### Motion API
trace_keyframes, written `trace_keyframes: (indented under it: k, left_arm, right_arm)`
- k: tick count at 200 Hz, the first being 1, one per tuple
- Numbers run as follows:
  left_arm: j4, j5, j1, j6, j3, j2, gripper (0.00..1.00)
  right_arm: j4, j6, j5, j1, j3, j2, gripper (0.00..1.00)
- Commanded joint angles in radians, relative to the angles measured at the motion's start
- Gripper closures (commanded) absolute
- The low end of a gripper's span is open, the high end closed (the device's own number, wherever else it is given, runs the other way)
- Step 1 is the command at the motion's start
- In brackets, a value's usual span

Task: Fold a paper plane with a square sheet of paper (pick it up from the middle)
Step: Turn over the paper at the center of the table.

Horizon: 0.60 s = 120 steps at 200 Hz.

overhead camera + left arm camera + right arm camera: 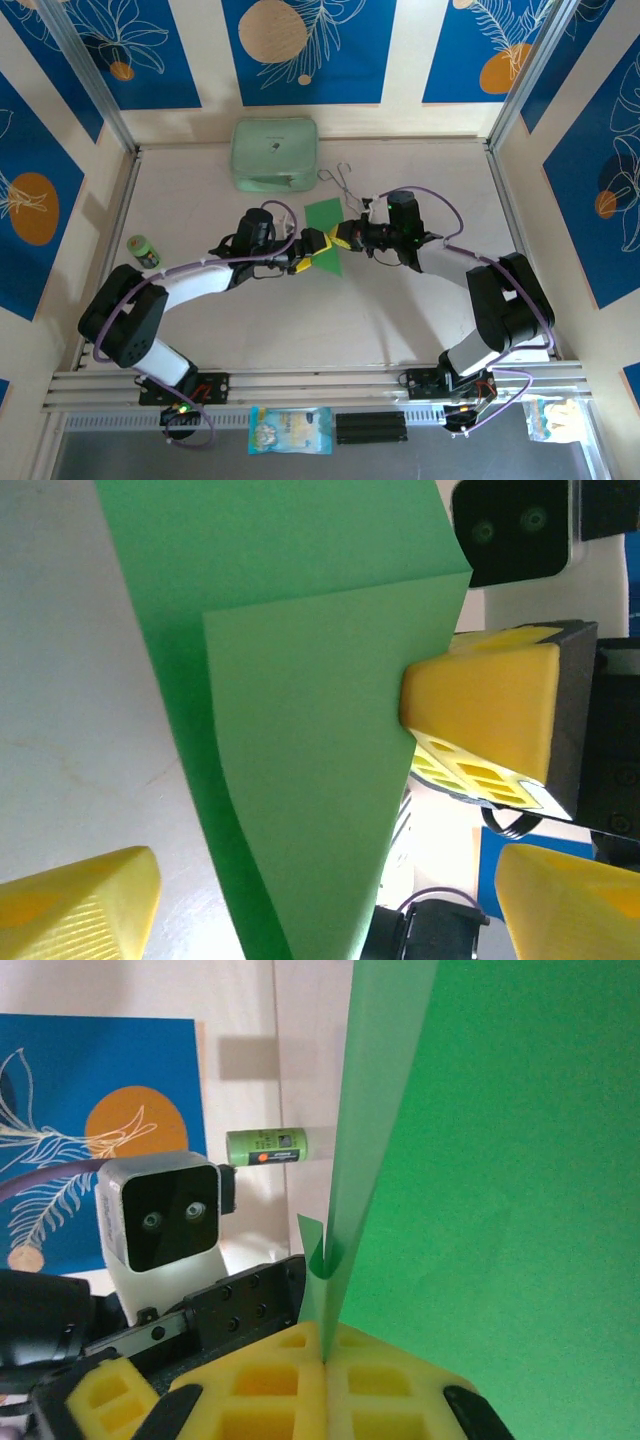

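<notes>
Folded green paper [323, 218], clamped by the right hand [346, 238] over mid-tabletop [400, 320].

Right hand: yellow fingers [260, 1385] pressed together on the paper's edge, seen edge-on in the right wrist view, where the paper [500, 1160] rises from the pinch and fills the right side. Left hand [312, 248]: fingers well apart, one to each side of the paper, gripping nothing; in the left wrist view the paper [310, 730] shows two overlapping layers, with a right-hand finger [485, 715] touching its right edge. The hands meet tip to tip. Other items: mint case [275, 155] at the far edge, wire tongs [340, 180] just beside it, green can [144, 250] near the left rail.
</notes>
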Motion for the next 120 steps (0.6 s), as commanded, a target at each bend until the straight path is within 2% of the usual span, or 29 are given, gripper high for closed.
trace_keyframes:
  k: [1,48,91,106,120]
  left_arm:
    - [0.063,0.025,-0.005,-0.015,0.023,0.004,0.22]
    - [0.084,-0.015,-0.003,0.015,0.008,-0.032,0.52]
    - [0.083,-0.016,-0.004,0.021,0.012,-0.022,0.69]
    - [0.056,-0.027,-0.004,0.027,0.018,-0.017,0.78]
    - [-0.029,-0.044,-0.005,0.045,0.04,-0.012,0.87]
  right_arm:
    - [0.047,0.038,-0.061,-0.013,-0.031,-0.019,0.97]
    - [0.046,0.037,-0.069,-0.027,-0.05,-0.023,0.96]
    - [0.043,0.035,-0.074,-0.036,-0.057,-0.026,0.93]
    - [0.029,0.025,-0.07,-0.041,-0.06,-0.033,0.88]
    - [-0.027,-0.006,-0.045,-0.047,-0.058,-0.05,0.76]
